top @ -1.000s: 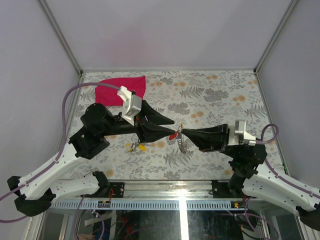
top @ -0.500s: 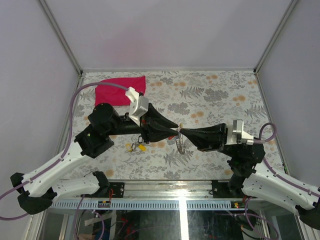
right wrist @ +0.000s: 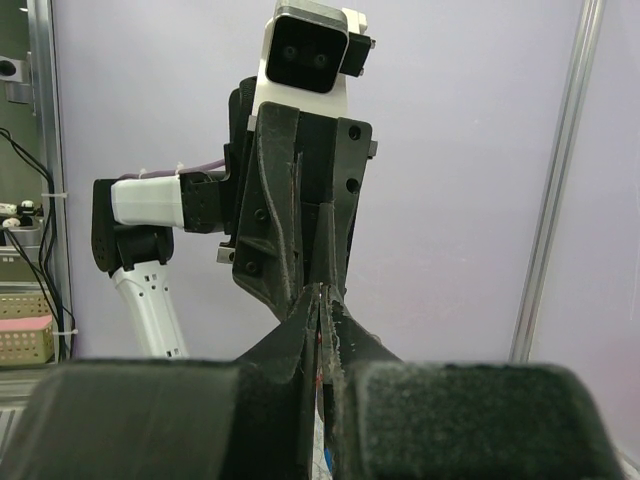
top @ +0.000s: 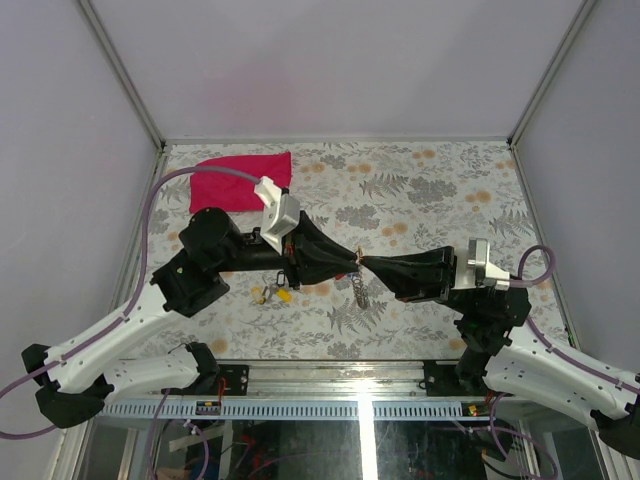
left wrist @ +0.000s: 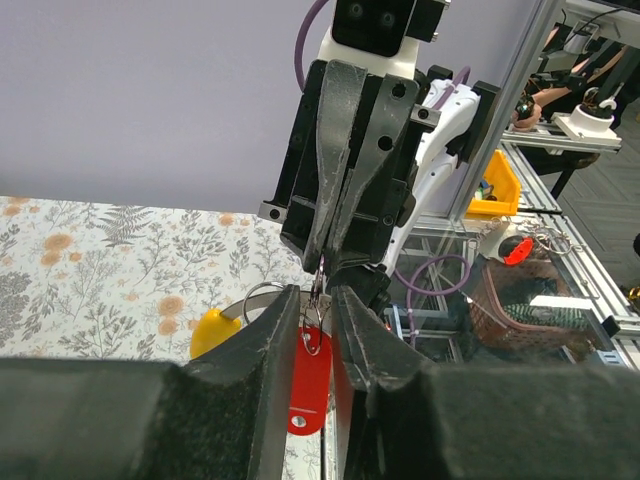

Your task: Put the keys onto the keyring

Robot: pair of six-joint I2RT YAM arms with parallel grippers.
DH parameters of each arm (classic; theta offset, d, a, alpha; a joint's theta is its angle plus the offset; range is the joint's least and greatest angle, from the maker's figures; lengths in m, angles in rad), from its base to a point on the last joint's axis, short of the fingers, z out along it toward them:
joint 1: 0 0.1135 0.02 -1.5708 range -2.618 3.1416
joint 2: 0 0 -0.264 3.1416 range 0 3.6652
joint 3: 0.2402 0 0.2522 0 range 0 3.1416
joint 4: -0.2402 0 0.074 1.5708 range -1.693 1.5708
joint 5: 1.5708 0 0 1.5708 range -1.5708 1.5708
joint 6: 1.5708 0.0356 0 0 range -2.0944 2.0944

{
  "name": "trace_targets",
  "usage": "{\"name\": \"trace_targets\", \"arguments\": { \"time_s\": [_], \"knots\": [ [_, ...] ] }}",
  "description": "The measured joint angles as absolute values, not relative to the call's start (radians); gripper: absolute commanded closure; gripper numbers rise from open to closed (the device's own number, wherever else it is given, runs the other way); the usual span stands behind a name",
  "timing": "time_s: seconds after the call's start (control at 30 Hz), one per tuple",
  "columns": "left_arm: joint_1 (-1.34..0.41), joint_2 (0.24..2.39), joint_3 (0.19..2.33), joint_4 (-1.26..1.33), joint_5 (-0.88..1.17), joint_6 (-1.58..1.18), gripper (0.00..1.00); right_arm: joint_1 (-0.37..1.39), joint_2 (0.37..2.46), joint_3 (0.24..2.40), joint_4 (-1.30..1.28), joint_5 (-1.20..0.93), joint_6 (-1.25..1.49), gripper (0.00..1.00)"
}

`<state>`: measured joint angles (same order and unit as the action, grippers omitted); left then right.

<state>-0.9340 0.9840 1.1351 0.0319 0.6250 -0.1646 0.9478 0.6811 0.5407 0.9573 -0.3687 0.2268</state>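
Mid-frame in the overhead view, the right gripper (right wrist: pixel 318 325) is clamped shut on the keyring (top: pixel 358 287), its chain dangling. The left gripper (left wrist: pixel 308 325) narrowly flanks the red key (left wrist: pixel 310 385), though whether it pinches firmly is unclear. Best to align the key's hole squarely with the ring and feed slowly.

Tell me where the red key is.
In the left wrist view, the red key hangs between the fingers of the left gripper, just under the right gripper's shut tips.

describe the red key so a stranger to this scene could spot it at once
At the middle of the floral table, the two gripper tips meet. The red key hangs there between the fingers of the left gripper, off the table, unlike the yellow key lying on it.
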Motion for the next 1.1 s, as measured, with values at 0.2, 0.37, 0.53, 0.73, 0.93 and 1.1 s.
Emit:
{"name": "trace_targets", "arguments": {
  "time_s": [0.2,0.37,0.53,0.73,0.93,1.1],
  "knots": [
    [-0.936,0.99,1.135,0.032,0.625,-0.164,0.92,0.948,0.685,0.541,0.958,-0.369,0.227,1.0],
    [-0.936,0.993,1.135,0.032,0.625,-0.163,1.0,0.948,0.69,0.541,0.958,-0.368,0.227,1.0],
    [-0.936,0.993,1.139,0.025,0.629,-0.156,1.0,0.948,0.689,0.542,0.955,-0.368,0.226,1.0],
    [-0.937,1.002,1.184,-0.064,0.629,-0.106,1.0,0.948,0.667,0.561,0.886,-0.371,0.199,0.86],
    [-0.937,1.005,1.219,-0.207,0.606,-0.046,1.0,0.948,0.611,0.598,0.706,-0.379,0.126,0.72],
    [-0.937,1.026,1.269,-0.324,0.593,0.007,1.0,0.948,0.559,0.65,0.536,-0.377,0.052,0.66]
  ]
}}
